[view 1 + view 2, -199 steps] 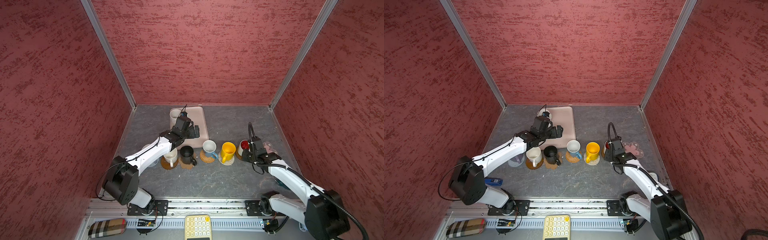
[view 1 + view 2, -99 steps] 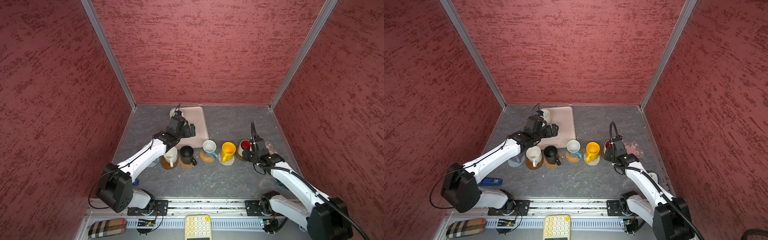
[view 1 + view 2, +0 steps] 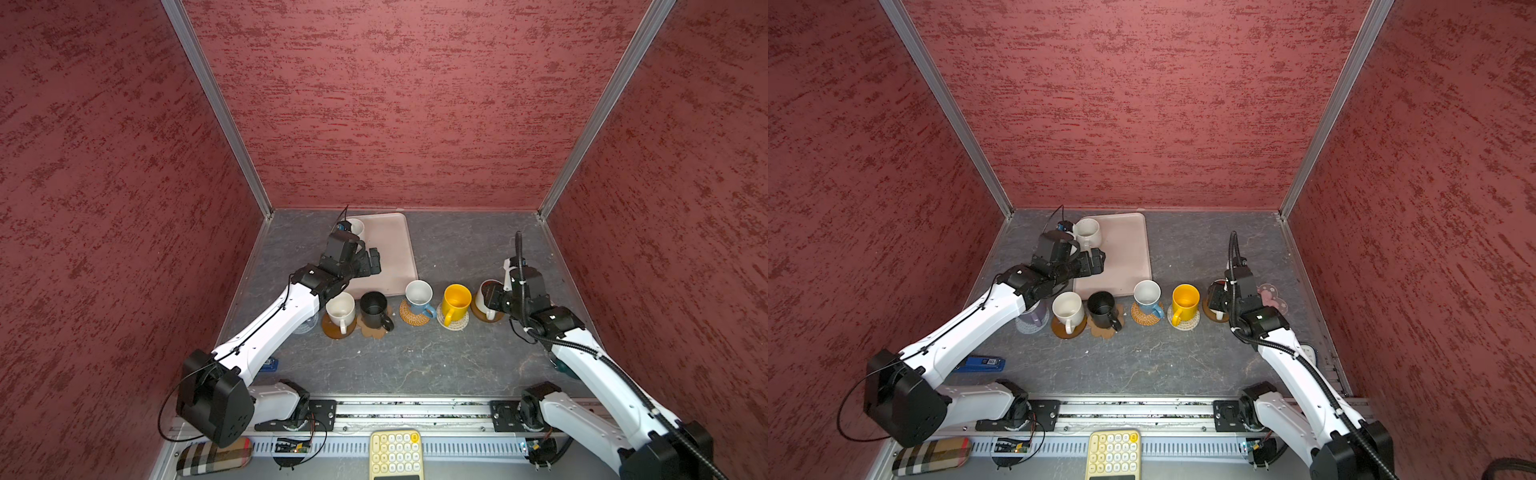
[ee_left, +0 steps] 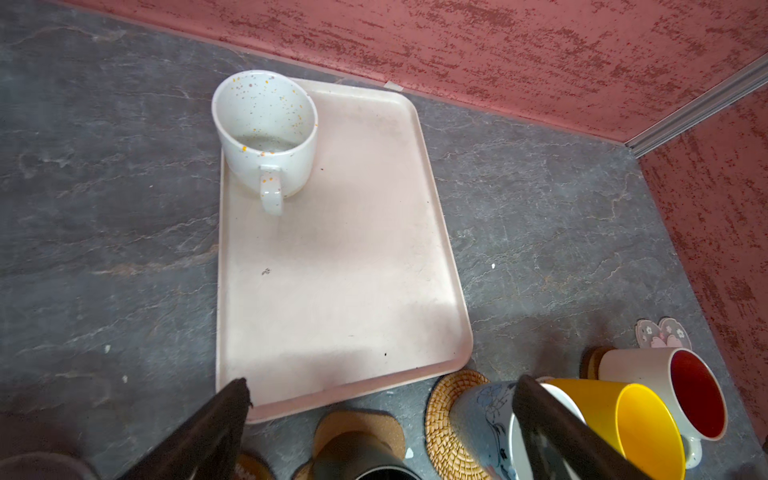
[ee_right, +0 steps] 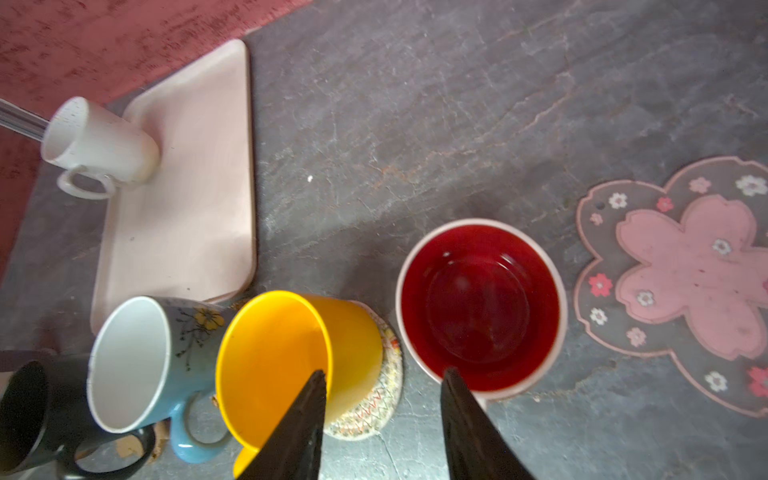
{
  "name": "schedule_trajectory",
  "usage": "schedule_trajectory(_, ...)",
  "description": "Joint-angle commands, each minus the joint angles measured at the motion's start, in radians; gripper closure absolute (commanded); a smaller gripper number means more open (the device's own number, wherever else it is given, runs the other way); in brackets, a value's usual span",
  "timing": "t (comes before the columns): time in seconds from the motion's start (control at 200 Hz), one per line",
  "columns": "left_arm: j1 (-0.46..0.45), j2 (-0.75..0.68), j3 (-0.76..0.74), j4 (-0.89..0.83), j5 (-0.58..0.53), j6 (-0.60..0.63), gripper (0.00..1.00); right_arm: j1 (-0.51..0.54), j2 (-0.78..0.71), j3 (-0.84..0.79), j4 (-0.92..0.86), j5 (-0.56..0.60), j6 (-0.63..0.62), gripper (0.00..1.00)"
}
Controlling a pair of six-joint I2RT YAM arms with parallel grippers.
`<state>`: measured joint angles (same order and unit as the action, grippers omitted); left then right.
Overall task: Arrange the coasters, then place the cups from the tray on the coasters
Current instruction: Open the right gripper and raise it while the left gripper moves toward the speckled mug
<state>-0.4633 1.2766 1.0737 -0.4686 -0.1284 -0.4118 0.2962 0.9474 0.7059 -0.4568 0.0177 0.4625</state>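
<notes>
Six mugs stand upright in a row on coasters along the near edge of the tray (image 4: 332,291). From the left:
- pale mug (image 3: 1034,313) on grey woven round (image 3: 1026,329)
- white mug (image 3: 340,309) on amber disc (image 3: 337,331)
- black mug (image 3: 374,307) on brown paw mat (image 3: 370,331)
- blue mug (image 3: 417,293), white inside, flower print, on rattan round (image 3: 409,316)
- yellow mug (image 3: 456,297) on whitish woven round (image 3: 457,325)
- red-inside mug (image 5: 478,299), white outside, on second amber disc (image 3: 478,316)

The seventh, a speckled mug (image 4: 266,129), is upright in the tray's far left corner with its handle toward the near side. The tray is cream-pink with rounded corners and lies flat at the back of the table (image 3: 415,361). The pink flower mat (image 5: 685,270) lies flat just right of the red-inside mug, top uncovered.

The left gripper (image 4: 382,390) hovers over the tray's near edge, jaws spread wide, holding nothing. The right gripper (image 5: 384,374) is raised above the red-inside mug. Its jaws are parted with nothing pinched between them. One fingertip (image 5: 457,390) overlaps the red-inside mug's near rim in the right wrist view.

Hidden or hard to see:
- The pale mug and grey woven round are mostly under the left arm (image 3: 270,328) in a top view.
- The red-inside mug is half covered by the right gripper in both top views. In the right wrist view its handle is behind a finger.
- The black mug is cut off at the frame edge in both wrist views.
- The white mug barely shows in the wrist views.
</notes>
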Motion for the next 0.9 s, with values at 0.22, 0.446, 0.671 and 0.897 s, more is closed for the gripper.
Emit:
schedule_trajectory(0.22, 0.08, -0.051, 0.081, -0.228, 0.009, 0.034, 0.07, -0.006, 0.114, 0.079, 0.275, -0.18, 0.055, 0.53)
schedule_trajectory(0.446, 0.186, -0.005, 0.079, -0.268, 0.107, 0.075, 0.21, -0.005, 0.231, 0.12, 0.377, -0.216, 0.071, 0.52)
schedule_trajectory(0.671, 0.25, 0.122, 0.107, -0.239, 0.18, 0.094, 0.31, -0.005, 0.322, 0.131, 0.515, -0.239, 0.109, 0.51)
schedule_trajectory(0.897, 0.262, 0.297, 0.229, -0.224, 0.19, 0.084, 0.32, -0.006, 0.37, 0.126, 0.568, -0.21, 0.092, 0.51)
